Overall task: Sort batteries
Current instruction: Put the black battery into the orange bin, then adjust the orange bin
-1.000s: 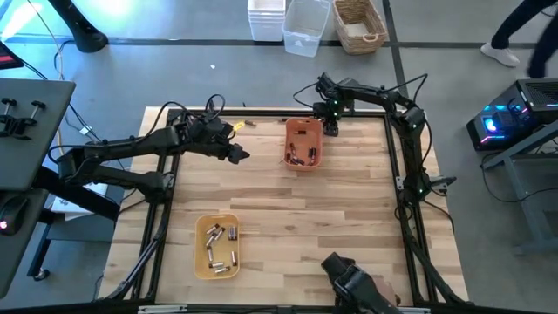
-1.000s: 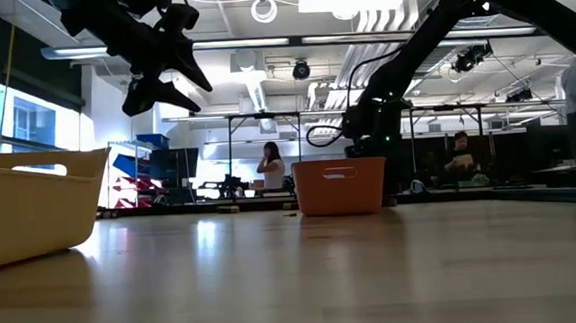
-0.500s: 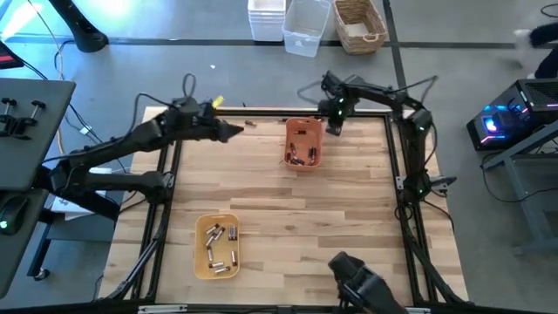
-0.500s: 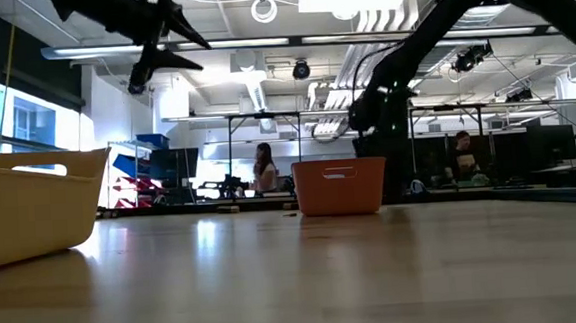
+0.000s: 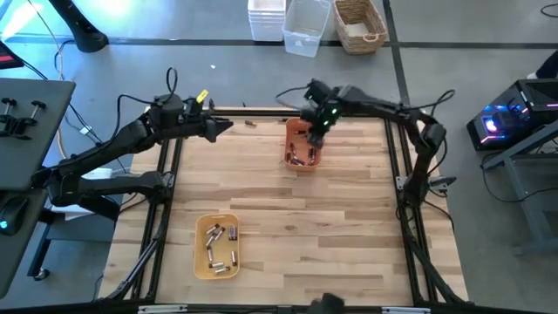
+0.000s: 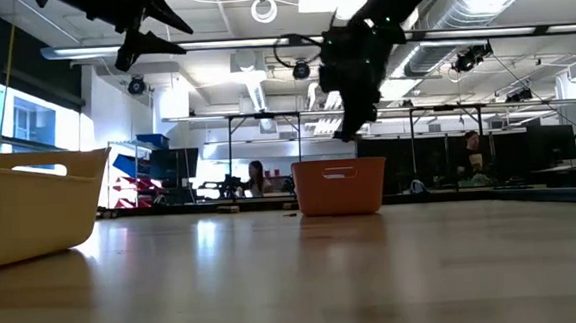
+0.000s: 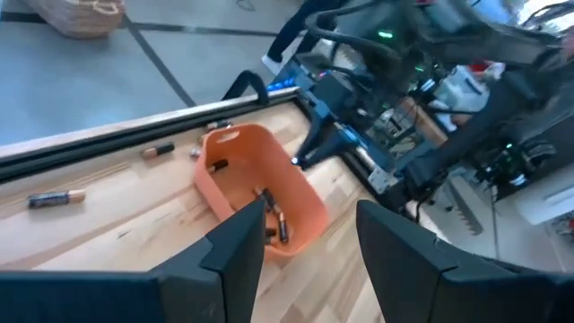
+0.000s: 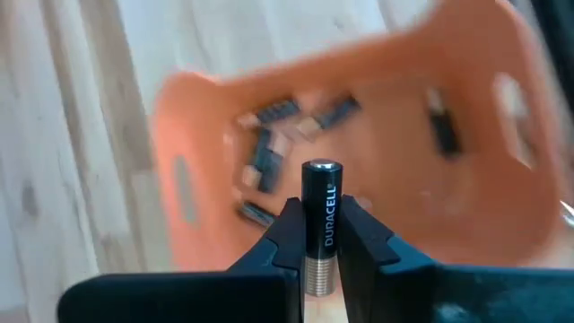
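My right gripper (image 5: 313, 131) hangs over the far end of the orange tray (image 5: 302, 145), shut on a black battery (image 8: 321, 202). The tray rests flat on the table and holds several batteries (image 8: 269, 152). My left gripper (image 5: 223, 127) is open and empty, raised above the table's far left part; its wrist view looks at the orange tray (image 7: 260, 193). Near the front left, a yellow tray (image 5: 216, 246) holds several batteries. Loose batteries (image 7: 56, 199) lie along the table's far edge. My right gripper pinches the battery between its two fingers (image 8: 289, 235), on the battery's lower half near its silvery end (image 8: 320, 256). The battery lies along the fingers, and its capped end sticks out past the fingertips. The fingers slant steeply down from above, and the battery is clear of the tray.
Beyond the table's far edge, a clear bin (image 5: 305, 26), a white box (image 5: 265, 17) and a wicker basket (image 5: 359, 24) stand on the floor. A black frame (image 5: 403, 174) borders the table. People show in the room behind (image 6: 256, 175).
My right gripper has risen from low beside the orange tray's far right corner and swung left over the tray. My left gripper has risen and drawn back toward the table's far left.
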Robot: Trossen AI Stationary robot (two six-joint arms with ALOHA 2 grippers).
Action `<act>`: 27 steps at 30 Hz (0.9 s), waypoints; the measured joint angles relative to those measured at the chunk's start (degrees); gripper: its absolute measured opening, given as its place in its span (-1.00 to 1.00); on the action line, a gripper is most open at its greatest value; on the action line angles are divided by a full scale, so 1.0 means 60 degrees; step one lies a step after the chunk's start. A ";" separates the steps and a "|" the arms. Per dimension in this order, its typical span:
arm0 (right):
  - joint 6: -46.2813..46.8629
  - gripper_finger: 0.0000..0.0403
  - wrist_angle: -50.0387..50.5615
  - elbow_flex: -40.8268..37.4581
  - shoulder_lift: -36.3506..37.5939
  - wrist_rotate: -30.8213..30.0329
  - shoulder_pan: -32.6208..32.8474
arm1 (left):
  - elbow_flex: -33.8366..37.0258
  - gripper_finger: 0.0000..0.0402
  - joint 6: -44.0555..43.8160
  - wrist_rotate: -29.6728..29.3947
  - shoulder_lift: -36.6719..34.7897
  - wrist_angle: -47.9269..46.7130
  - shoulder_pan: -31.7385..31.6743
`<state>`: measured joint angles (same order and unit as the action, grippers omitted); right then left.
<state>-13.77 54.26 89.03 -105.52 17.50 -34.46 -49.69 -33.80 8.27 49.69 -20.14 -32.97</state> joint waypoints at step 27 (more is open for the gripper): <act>0.3201 -0.69 -0.0364 0.0018 0.0267 -0.2056 -0.0630 | 0.0000 -0.15 0.1498 0.1526 0.0011 -0.0659 -0.0002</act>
<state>5.43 52.08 89.14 -103.92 5.17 -38.24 -49.69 -24.82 17.43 49.76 -24.09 -32.98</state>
